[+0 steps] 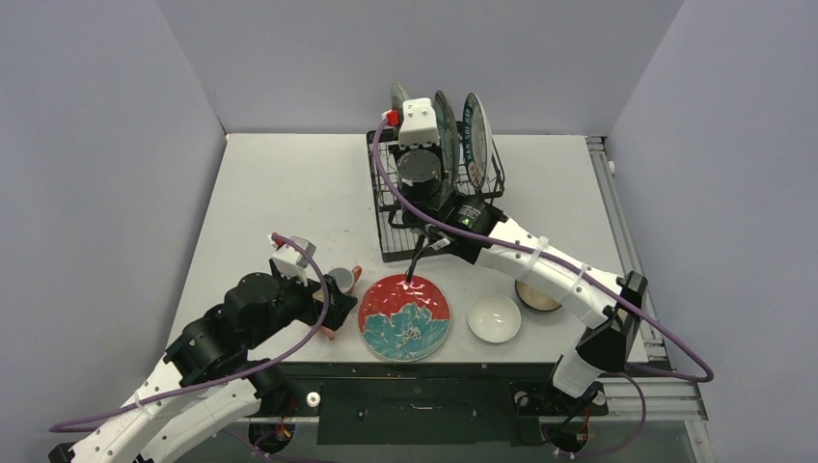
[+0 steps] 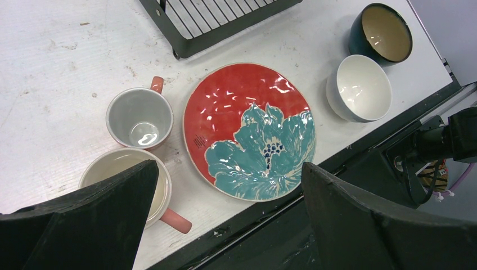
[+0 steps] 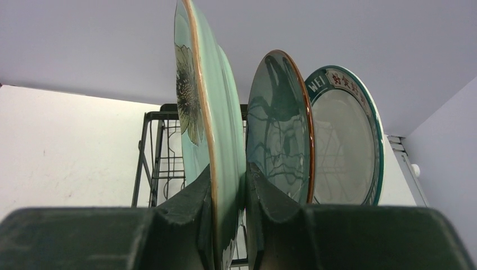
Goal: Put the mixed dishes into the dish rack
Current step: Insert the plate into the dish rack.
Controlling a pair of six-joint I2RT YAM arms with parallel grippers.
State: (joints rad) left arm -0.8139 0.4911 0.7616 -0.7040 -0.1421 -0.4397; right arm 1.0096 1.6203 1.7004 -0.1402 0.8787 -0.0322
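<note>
Nearly halfway, the right end effector point(image 3: 228, 191) clamps a pale green flower plate point(image 3: 211, 101) upright at the dish rack point(image 1: 391, 207) beside two slotted plates point(image 3: 278, 124), while the wide-open left end effector point(image 2: 228, 165) hovers over the red plate point(image 2: 242, 107), two mugs point(image 2: 139, 118) and two bowls point(image 2: 360, 87) on the bench point(image 2: 56, 67).

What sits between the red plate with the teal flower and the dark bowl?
A round white ceramic bowl, seen clearly in the left wrist view.

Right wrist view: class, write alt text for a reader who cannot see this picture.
The right gripper is clamped on the edge of an upright pale green round plate with a flower print. Beside it stand a teal plate with a brown rim and a white plate with a lettered green rim, with the black wire dish rack behind.
</note>
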